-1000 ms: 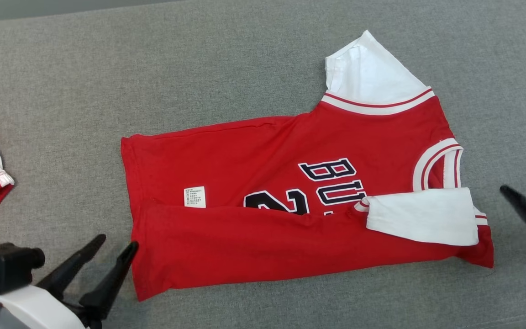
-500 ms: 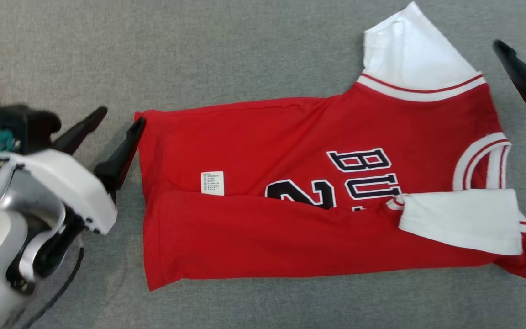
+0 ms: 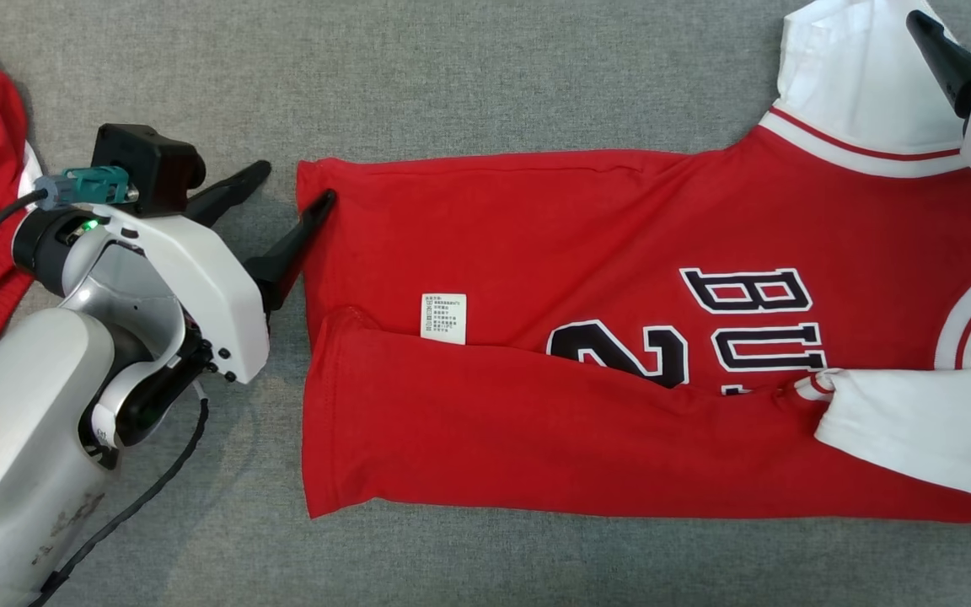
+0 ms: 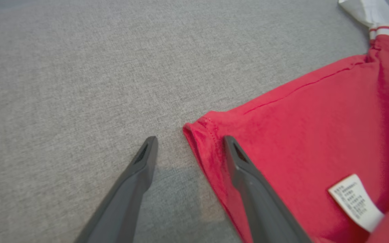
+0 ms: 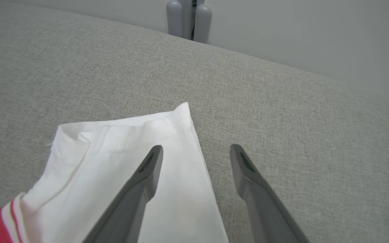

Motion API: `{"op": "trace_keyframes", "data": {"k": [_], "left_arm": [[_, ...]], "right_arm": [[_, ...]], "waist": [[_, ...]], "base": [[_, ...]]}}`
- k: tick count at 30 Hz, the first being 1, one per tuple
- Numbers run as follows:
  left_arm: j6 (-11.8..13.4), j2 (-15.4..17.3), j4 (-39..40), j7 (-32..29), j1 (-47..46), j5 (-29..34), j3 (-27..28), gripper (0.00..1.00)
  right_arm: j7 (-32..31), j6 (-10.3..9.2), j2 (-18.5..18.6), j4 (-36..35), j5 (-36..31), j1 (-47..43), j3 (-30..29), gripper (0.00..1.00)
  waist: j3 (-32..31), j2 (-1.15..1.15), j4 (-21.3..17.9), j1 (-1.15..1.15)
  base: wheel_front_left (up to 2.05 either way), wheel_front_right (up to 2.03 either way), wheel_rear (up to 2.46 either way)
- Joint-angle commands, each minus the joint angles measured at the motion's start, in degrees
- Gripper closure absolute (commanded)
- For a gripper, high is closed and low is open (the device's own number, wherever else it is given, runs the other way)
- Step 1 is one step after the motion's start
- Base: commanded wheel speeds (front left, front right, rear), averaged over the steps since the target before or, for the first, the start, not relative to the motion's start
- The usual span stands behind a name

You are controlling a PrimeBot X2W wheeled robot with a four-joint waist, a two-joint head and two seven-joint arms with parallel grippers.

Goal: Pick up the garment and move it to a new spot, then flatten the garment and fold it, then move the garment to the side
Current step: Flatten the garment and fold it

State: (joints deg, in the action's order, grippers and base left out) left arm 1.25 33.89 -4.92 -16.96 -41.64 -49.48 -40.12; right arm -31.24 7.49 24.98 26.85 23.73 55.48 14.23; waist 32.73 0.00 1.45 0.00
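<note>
Grey tabletop (image 3: pixel 494 84) carries a half-folded garment (image 3: pixel 536 236). Left pincer (image 4: pixel 189 138) gapes astride its hem corner (image 4: pixel 198 130), right pincer (image 5: pixel 196 147) gapes over its white sleeve (image 5: pixel 96 152), likely lined up to fold that edge.

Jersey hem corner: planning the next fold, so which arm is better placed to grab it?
Left. The left gripper straddles the hem corner, jaws open; the right gripper hangs open over the white sleeve.

Left pincer (image 4: pixel 189 137) straddles garment (image 3: pixel 536 236) hem (image 4: pixel 204 148) (right pincer (image 5: pixel 196 146) straddles its sleeve (image 5: pixel 113 152)).
</note>
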Motion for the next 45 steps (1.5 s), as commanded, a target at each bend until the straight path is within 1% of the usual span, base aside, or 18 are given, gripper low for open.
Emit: {"op": "trace_keyframes", "data": {"k": [1,13,14,15,16,17,18,20,26,29,32,35,38,41,45], "left_arm": [[-0.71,0.00,-0.34,-0.08,-1.30,-0.03,-0.24,0.00],[-2.12,-1.24,-0.24,-2.51,-2.00,-0.08,-2.67,0.00],[-2.55,-1.25,-0.20,-2.63,-2.15,0.07,-3.10,0.38],[-2.74,-1.50,-0.32,-2.59,-2.20,0.04,-3.24,0.73],[-3.10,-1.74,-0.54,-2.79,-2.24,-0.30,-3.47,1.00],[-3.47,-1.78,-0.65,-3.20,-2.33,-0.51,-3.82,1.00],[-3.47,-1.92,-0.77,-2.92,-2.38,-0.67,-3.71,1.00],[-3.39,-1.94,-1.05,-2.43,-2.57,-0.73,-3.30,1.00],[-2.17,-1.05,-2.04,0.79,-2.16,-0.50,-1.00,1.00],[-1.56,-0.48,-1.12,2.31,-0.84,-1.18,0.14,1.00],[-0.75,0.61,0.80,3.75,1.18,-1.91,1.30,1.00],[0.41,1.92,3.47,5.13,4.49,-2.57,2.14,1.00],[1.76,3.37,6.69,6.48,8.47,-3.42,2.85,1.00],[3.40,4.97,9.41,8.23,13.01,-4.08,3.64,1.00],[5.72,6.39,12.36,10.82,19.57,-5.62,4.73,1.00]], "right_arm": [[0.83,0.01,-0.25,1.31,-0.17,1.26,0.63,0.00],[3.39,0.01,-1.79,8.00,0.31,5.50,5.21,0.00],[3.71,0.01,-2.25,8.55,0.75,5.70,5.76,0.00],[3.81,0.01,-2.58,8.95,1.23,5.85,6.53,0.00],[3.91,0.01,-2.64,9.36,1.68,5.97,7.49,0.37],[4.28,0.01,-2.59,9.89,2.25,6.19,8.12,0.93],[4.80,0.01,-2.72,10.43,2.85,6.33,8.52,1.00],[6.63,0.01,-2.69,10.97,3.73,6.82,9.28,1.00],[12.46,0.01,-1.90,12.01,7.50,7.75,8.56,1.00],[14.92,0.01,-0.61,9.49,10.60,6.19,9.02,1.00],[17.32,0.01,1.64,5.03,13.63,3.03,9.87,1.00],[19.85,0.01,4.38,-0.75,16.66,-1.93,9.61,1.00],[21.78,0.01,7.10,-6.62,18.64,-9.01,8.47,1.00],[23.28,0.01,8.23,-11.44,19.88,-16.73,6.38,1.00],[24.78,0.01,7.75,-15.75,20.26,-26.73,3.27,1.00]], "waist": [[0.28,0.00,0.10,0.00],[1.45,0.00,0.11,0.00],[1.49,0.00,0.12,0.00],[1.49,0.00,0.14,0.00],[1.43,0.00,0.16,0.00],[1.34,0.00,0.16,0.00],[1.22,0.00,0.14,0.00],[0.84,0.00,0.00,0.00],[-1.14,0.00,-1.35,0.00],[-2.66,0.00,-2.34,0.00],[-4.27,0.00,-3.68,0.00],[-6.17,0.00,-5.17,0.00],[-7.84,0.00,-6.74,0.00],[-9.83,0.00,-8.46,0.00],[-12.85,0.00,-10.41,0.00]], "base": [[0.00,0.00,0.00],[0.00,0.00,0.00],[0.00,0.00,0.00],[0.00,0.00,0.00],[0.00,0.00,0.00],[0.00,0.00,0.00],[0.00,0.00,0.00],[0.00,0.00,0.00],[0.00,0.00,0.00],[0.00,0.00,0.00],[0.00,0.00,0.00],[0.00,0.00,0.00],[0.00,0.00,0.00],[0.00,0.00,0.00],[0.00,0.00,0.00]]}}
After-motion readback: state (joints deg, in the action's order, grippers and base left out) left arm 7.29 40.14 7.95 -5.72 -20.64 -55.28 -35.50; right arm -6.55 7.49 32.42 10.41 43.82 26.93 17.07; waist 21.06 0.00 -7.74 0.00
